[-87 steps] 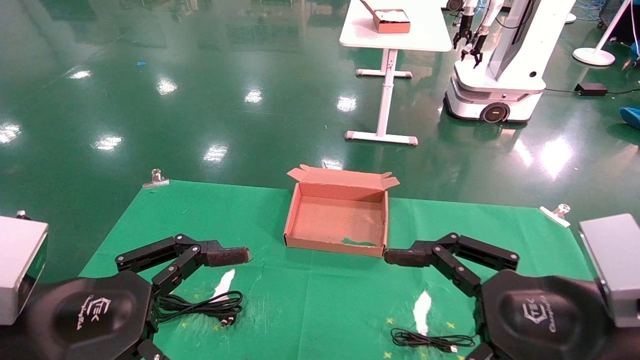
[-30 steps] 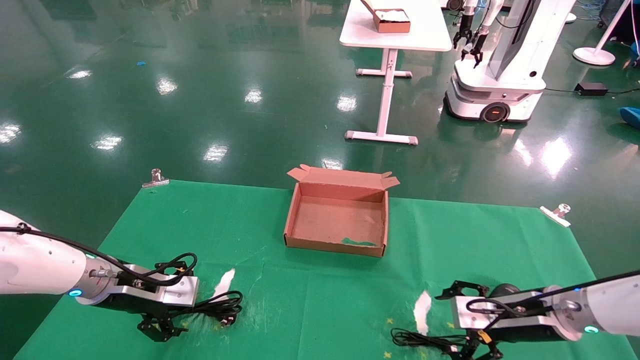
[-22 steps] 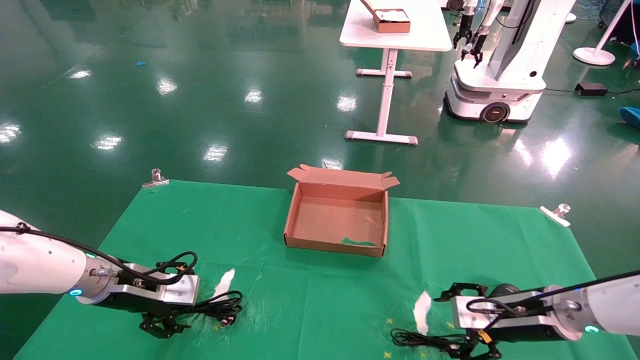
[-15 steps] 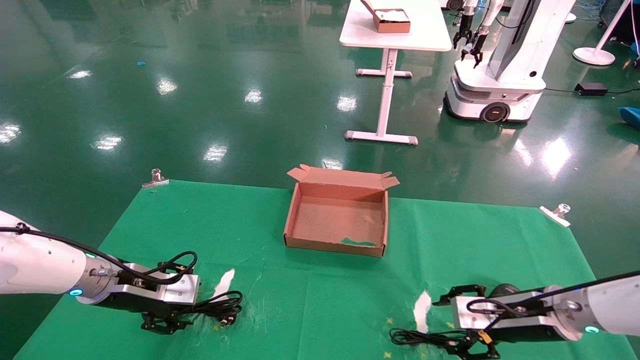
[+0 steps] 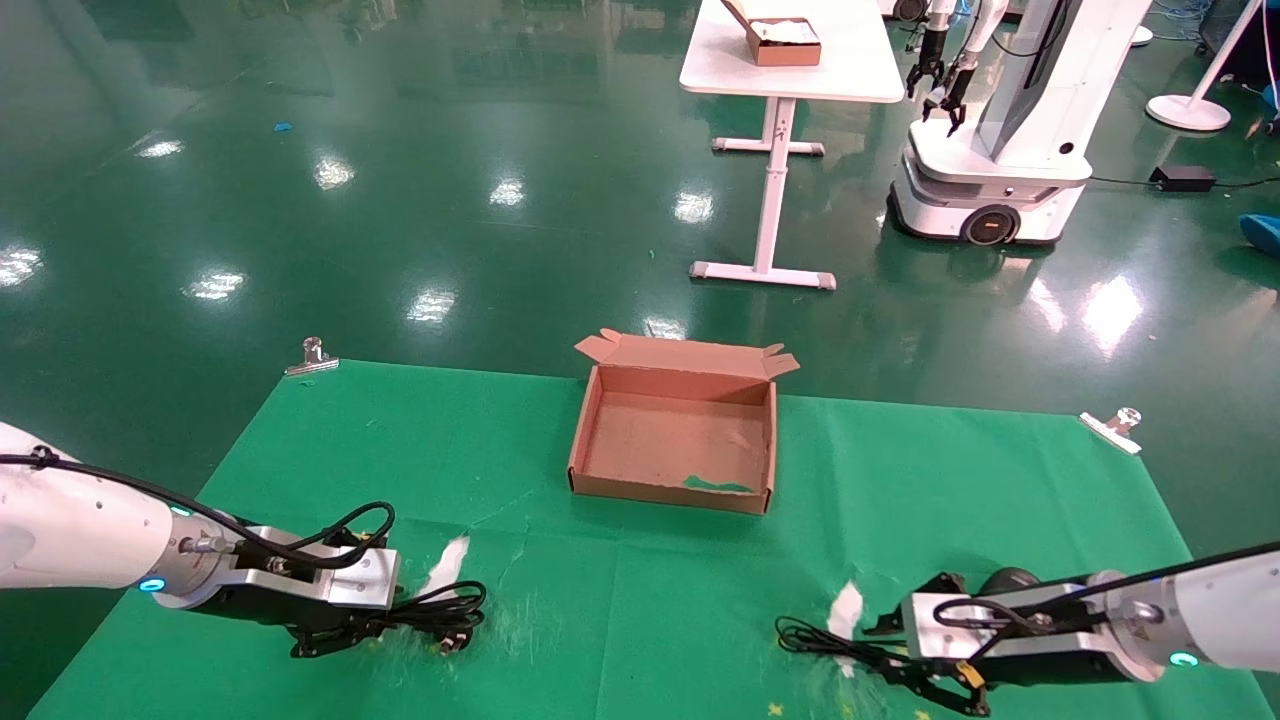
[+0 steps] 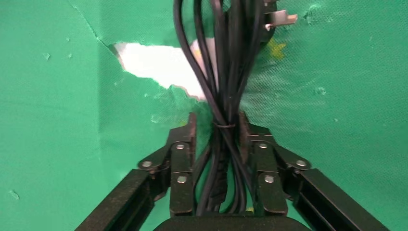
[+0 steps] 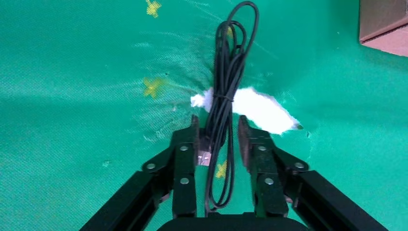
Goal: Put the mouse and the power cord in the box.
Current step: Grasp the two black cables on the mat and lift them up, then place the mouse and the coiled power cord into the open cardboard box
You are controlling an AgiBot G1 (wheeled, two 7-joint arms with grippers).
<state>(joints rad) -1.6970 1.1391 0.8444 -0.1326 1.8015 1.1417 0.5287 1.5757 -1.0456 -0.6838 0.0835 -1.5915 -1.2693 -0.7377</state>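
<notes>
Hands were closing on bundles: left hand closing around the thick black looped power cord; right hand closing around a thin black USB cable, both near the brown cardboard box.

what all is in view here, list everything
shallow brown cardboard box: 1, brown, open, nothing inside, far middle of the cloth
thick black power cord bundle with mains plug: 1, black, near left of the cloth
thin black cable bundle with USB plug: 1, black, near right of the cloth; mouse body not clearly seen
green cloth: 1, green, covers the work surface, two white tears
metal clips: 2, silver, far left and far right cloth edges
white table: 1, white, far back, carrying a small brown box of white contents
white wheeled robot: 1, white, beside that table
left gripper: 1, black, closing on the power cord
right gripper: 1, black, low around the thin cable
</notes>
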